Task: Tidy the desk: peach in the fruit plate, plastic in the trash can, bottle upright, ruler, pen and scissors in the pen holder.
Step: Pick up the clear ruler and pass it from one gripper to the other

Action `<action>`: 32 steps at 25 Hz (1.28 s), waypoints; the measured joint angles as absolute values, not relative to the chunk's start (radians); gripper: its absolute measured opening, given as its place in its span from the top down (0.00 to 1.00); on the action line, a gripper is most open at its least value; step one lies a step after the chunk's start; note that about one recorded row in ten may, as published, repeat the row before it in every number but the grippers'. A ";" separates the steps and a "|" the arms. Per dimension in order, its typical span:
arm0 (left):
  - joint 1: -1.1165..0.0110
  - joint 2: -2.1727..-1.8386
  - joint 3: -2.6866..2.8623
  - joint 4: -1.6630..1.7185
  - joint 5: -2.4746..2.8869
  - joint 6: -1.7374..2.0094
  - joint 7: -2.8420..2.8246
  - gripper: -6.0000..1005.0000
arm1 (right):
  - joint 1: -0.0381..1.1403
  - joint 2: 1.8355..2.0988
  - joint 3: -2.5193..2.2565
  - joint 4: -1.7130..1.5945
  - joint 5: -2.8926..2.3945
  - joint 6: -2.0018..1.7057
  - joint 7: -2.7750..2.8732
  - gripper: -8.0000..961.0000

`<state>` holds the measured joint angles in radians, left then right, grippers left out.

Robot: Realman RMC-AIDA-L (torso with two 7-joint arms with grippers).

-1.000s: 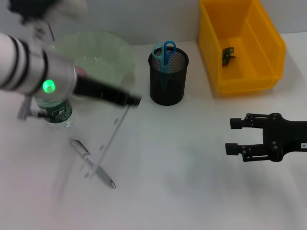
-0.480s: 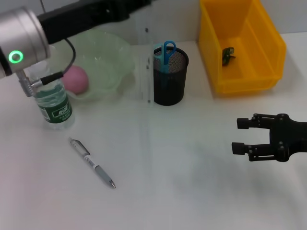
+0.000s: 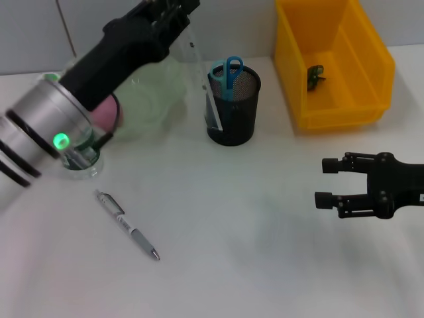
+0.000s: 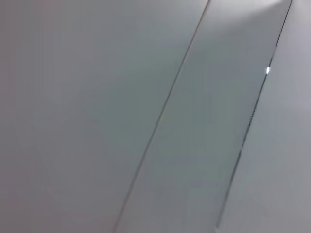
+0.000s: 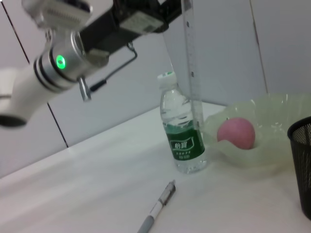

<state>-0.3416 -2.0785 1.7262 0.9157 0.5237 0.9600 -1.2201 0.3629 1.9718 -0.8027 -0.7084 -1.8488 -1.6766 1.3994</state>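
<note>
The left gripper (image 3: pixel 173 10) is raised above the back of the desk, closed on the top end of the clear ruler (image 3: pixel 204 83), which hangs down with its lower end in the air, outside the black mesh pen holder (image 3: pixel 232 106) with the blue scissors (image 3: pixel 228 71). The right gripper (image 3: pixel 331 182) hovers over the desk on the right with its fingers spread and nothing between them. The pen (image 3: pixel 127 225) lies on the desk, the bottle (image 5: pixel 183 131) stands upright just beside the green plate (image 5: pixel 269 124) holding the peach (image 5: pixel 236 132), and a dark scrap (image 3: pixel 314 76) lies in the yellow bin (image 3: pixel 371 63).

Lab: white bench (image 3: pixel 252 265), panel wall (image 5: pixel 291 43).
</note>
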 joint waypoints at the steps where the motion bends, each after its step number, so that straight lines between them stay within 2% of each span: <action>1: -0.342 -2.078 1.726 0.916 0.524 0.960 -1.220 0.61 | 0.365 1.974 -0.798 -0.707 -1.848 -1.676 1.397 0.15; 4: -0.342 -2.079 1.913 0.830 0.194 0.990 -0.816 0.61 | 0.374 1.990 -0.764 -0.703 -1.847 -1.675 1.372 0.15; 9: -0.341 -2.079 1.958 0.818 0.126 0.990 -0.713 0.61 | 0.392 2.062 -0.665 -0.719 -1.844 -1.672 1.266 0.15; 10: -0.344 -2.080 2.094 0.797 -0.075 0.991 -0.480 0.61 | 0.397 2.073 -0.649 -0.719 -1.841 -1.669 1.246 0.15; 11: -0.344 -2.080 2.094 0.797 -0.075 0.991 -0.480 0.61 | 0.405 2.079 -0.641 -0.706 -1.824 -1.664 1.222 0.15; 17: -0.346 -2.080 2.299 0.824 -0.363 1.000 -0.137 0.61 | 0.454 2.081 -0.641 -0.546 -1.663 -1.644 1.062 0.15; 32: -0.379 -2.080 2.377 0.835 -0.481 0.995 -0.021 0.61 | 0.634 2.088 -0.635 -0.258 -1.619 -1.501 0.816 0.15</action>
<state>-0.3792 -2.0800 2.3773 0.8352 -0.4811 0.9951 -0.0214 0.6336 2.0878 -0.6348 -0.2580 -1.6186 -1.5010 0.8160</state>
